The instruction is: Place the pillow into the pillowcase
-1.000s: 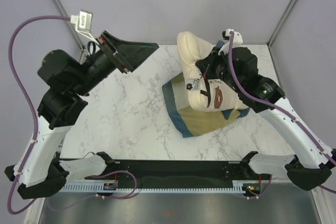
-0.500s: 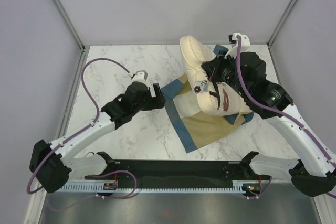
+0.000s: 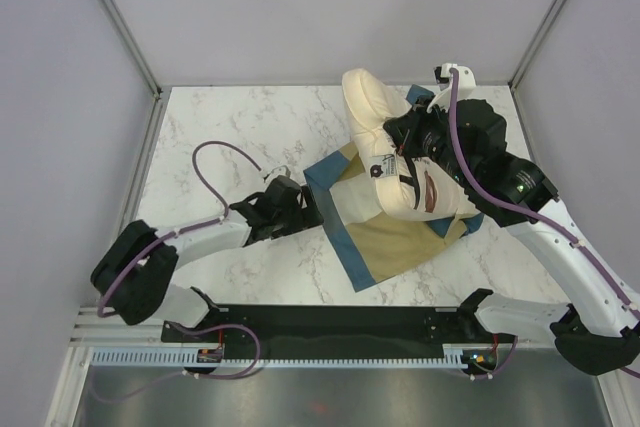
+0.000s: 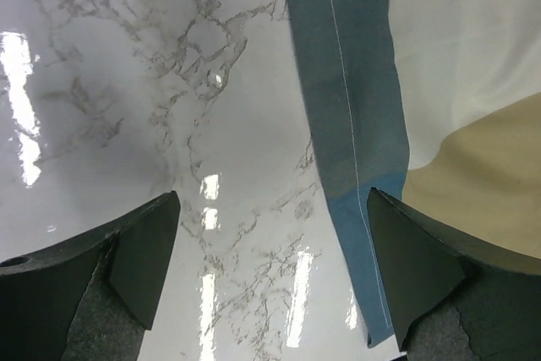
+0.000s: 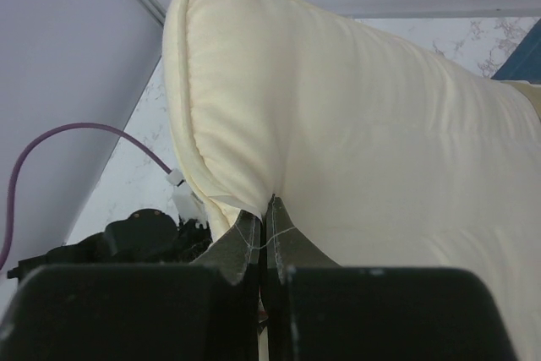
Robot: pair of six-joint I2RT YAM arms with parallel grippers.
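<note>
The cream pillow [image 3: 366, 107] stands tilted on the checked blue, tan and cream pillowcase [image 3: 395, 243], its printed face toward the camera. My right gripper [image 3: 398, 139] is shut on a fold of the pillow's cloth [image 5: 355, 116], its jaws pinched together [image 5: 264, 238], and holds that side up. My left gripper [image 3: 312, 211] is open and low over the marble, at the pillowcase's left blue edge [image 4: 351, 107]. In the left wrist view my gripper [image 4: 275, 281] holds nothing. Its right finger [image 4: 414, 268] is over the blue hem and its left finger [image 4: 144, 255] over bare marble.
The marble table [image 3: 230, 137] is bounded by grey walls and metal corner posts [image 3: 152, 87]. A black rail [image 3: 330, 322] runs along the near edge. My left arm's purple cable [image 3: 215, 152] loops above the tabletop. My left arm shows left of the pillow in the right wrist view [image 5: 135, 238].
My left arm has swung down from high at the far left to the table, bringing its open gripper to the pillowcase's left edge. My right gripper keeps hold of the pillow, nearly still.
</note>
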